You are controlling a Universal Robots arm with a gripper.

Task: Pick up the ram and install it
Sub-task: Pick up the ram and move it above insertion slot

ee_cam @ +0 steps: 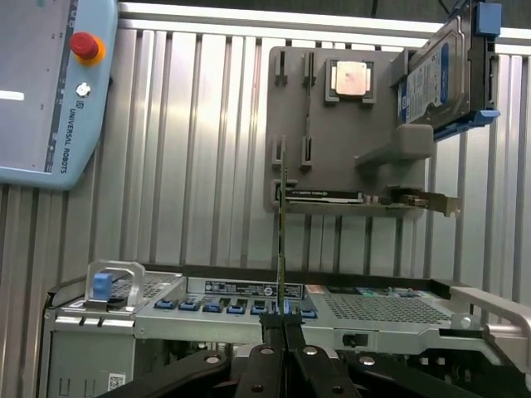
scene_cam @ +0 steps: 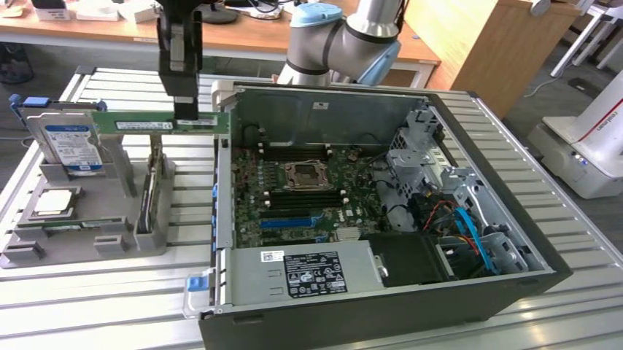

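Green ram (scene_cam: pixel 136 125), black tool (scene_cam: pixel 195 120), blue-white labelled hard drive (scene_cam: pixel 70 142), grey holder (scene_cam: pixel 117 237), ribbed silver table (scene_cam: pixel 98 306).

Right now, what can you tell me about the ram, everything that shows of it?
The ram is a slim, long green circuit-board strip with a white sticker on its face. It hangs in the air, long side level and standing on edge, so the wrist view sees it as a thin line. The shut pincer clamps it from above, and nothing else touches it. It sits over the grey holder tray, with one end reaching the rim of the open computer case.
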